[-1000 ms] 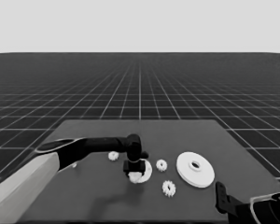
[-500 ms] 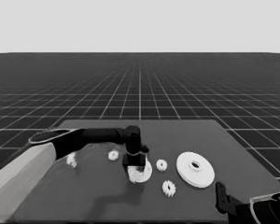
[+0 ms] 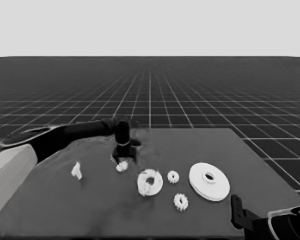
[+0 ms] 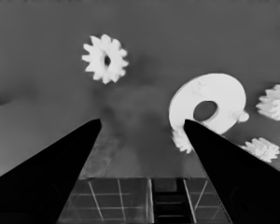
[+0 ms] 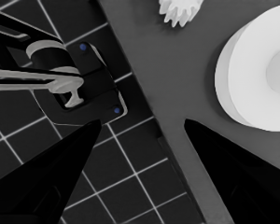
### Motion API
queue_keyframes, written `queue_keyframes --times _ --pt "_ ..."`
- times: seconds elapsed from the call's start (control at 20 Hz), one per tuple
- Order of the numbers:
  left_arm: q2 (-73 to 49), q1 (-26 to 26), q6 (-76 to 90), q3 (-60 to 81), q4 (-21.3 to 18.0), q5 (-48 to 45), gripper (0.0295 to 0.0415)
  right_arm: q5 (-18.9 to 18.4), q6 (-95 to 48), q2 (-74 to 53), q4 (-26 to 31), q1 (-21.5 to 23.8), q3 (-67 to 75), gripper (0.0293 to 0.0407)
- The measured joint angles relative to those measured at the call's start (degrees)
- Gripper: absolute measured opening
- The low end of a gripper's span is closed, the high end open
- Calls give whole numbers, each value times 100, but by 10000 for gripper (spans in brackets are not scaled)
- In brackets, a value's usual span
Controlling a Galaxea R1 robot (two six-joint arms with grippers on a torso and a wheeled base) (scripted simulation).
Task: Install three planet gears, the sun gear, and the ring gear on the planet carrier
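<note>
- while the left gripper (image 3: pixel 122 159) hangs over a small gear (image 3: pixel 122 166), the next job looks like picking that gear up and taking it to the smaller round part (image 3: pixel 150 182).
- to do it well, i think the gripper should go straight down so one finger lands on each side of the gear's teeth, then squeeze softly.
- its fingers (image 4: pixel 60 163) are spread wide apart and hold nothing.
- that gear lies just beside the smaller round part, on the left arm's side.
- two more gears (image 3: pixel 173 176) (image 3: pixel 180 201) lie near the smaller round part, between it and the larger round part (image 3: pixel 209 181).
- a thin white piece (image 3: pixel 77 171) lies well apart from the smaller round part.
- the right gripper (image 5: pixel 140 140) waits at the table corner, spread open, empty.
</note>
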Motion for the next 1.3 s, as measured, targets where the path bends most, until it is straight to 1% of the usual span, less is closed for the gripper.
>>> queue_keyframes --times 0.05,0.15,0.4,0.45,0.5,0.55,0.7,0.9,1.0,1.05,1.3 --pt "-87 -30 562 -542 -68 -55 385 0 0 0 0 0 0 385" --pt "-44 -43 1133 -1173 -135 -102 385 0 0 0 0 0 0 385" --pt "34 -41 1440 -1537 -169 -125 385 0 0 0 0 0 0 385" --pt "140 325 1577 -1809 149 -391 385 0 0 0 0 0 0 385" --pt "238 610 1694 -2056 319 -567 385 0 0 0 0 0 0 385" --pt "315 763 1787 -2248 406 -680 385 0 0 0 0 0 0 385" --pt "420 913 1910 -2504 490 -819 385 0 0 0 0 0 0 385" --pt "443 929 1936 -2555 497 -836 385 0 0 0 0 0 0 385" --pt "437 928 1940 -2567 505 -843 315 0 0 0 0 0 0 385" --pt "437 928 1941 -2568 506 -843 312 0 0 0 0 0 0 385" --pt "440 928 1941 -2569 506 -845 313 0 0 0 0 0 0 385"
